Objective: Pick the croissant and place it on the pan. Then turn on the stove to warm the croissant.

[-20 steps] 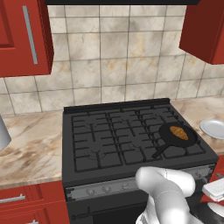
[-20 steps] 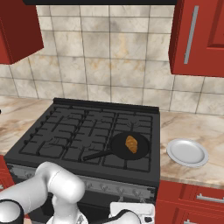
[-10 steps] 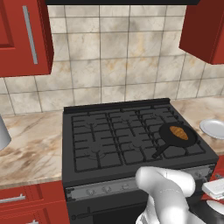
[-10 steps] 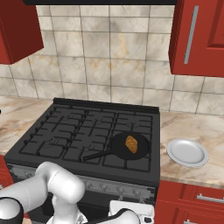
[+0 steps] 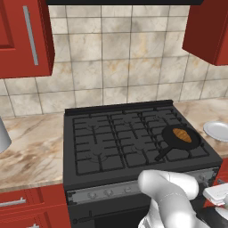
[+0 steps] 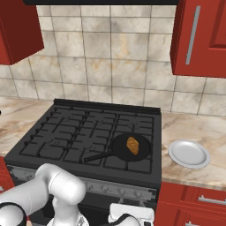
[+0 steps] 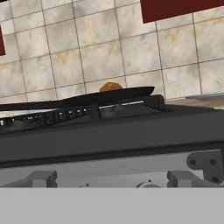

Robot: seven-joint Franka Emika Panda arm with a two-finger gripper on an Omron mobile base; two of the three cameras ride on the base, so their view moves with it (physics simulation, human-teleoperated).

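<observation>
The croissant [image 5: 181, 134] [image 6: 132, 145] lies inside the black pan [image 5: 171, 132] [image 6: 118, 149], which rests on the stove's [image 5: 111, 133] [image 6: 75, 128] front right grate with its handle pointing front-left. My gripper [image 5: 217, 194] [image 6: 130, 214] hangs low in front of the stove, below the silver knob strip [image 5: 107, 192] [image 6: 110, 189], with nothing in it. In the hand view I look up from under the front edge: the pan [image 7: 87, 98] shows side-on with the croissant's top [image 7: 110, 86] above its rim, and grey knobs [image 7: 41, 178] sit close below.
A white plate [image 5: 218, 130] [image 6: 189, 153] sits on the marble counter [image 6: 194, 128] right of the stove. Red wall cabinets [image 5: 22, 35] [image 6: 203, 35] hang at both sides, and red drawers [image 6: 194, 203] sit below the counter. A grey object [image 5: 2, 136] stands at the far left.
</observation>
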